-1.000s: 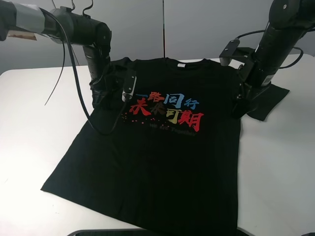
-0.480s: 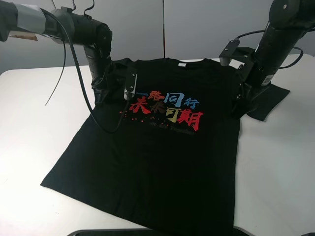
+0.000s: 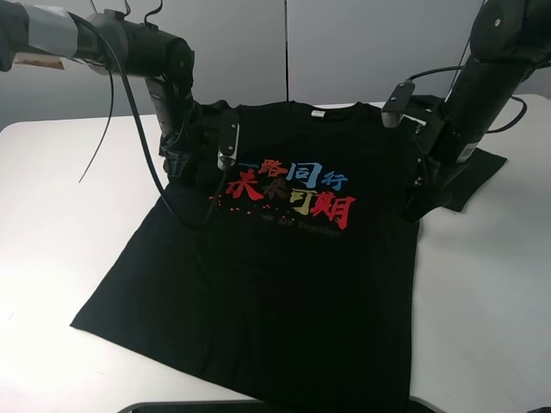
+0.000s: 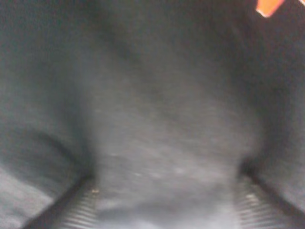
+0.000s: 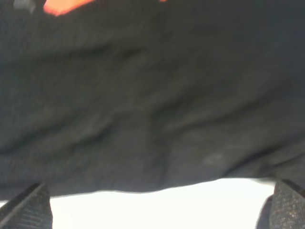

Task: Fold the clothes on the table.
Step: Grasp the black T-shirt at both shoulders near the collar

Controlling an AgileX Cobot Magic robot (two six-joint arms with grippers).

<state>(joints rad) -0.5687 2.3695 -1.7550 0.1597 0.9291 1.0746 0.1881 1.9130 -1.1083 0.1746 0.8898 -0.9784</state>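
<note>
The black short-sleeved cotton T-shirt (image 3: 284, 284) carries two rows of large brush-style Chinese characters (image 3: 288, 191) on its chest. The upper row, red and blue, reads 一路同行; the lower, mostly red, appears to read 未来可期. Beneath them is a faint line of small lettering (image 3: 301, 228), too small to read. The white neck label (image 3: 318, 113) is illegible.

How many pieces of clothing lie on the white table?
1: the black short-sleeved T-shirt with coloured chest print, spread print-up across the middle of the white table. Anything beneath it would be hidden.
</note>
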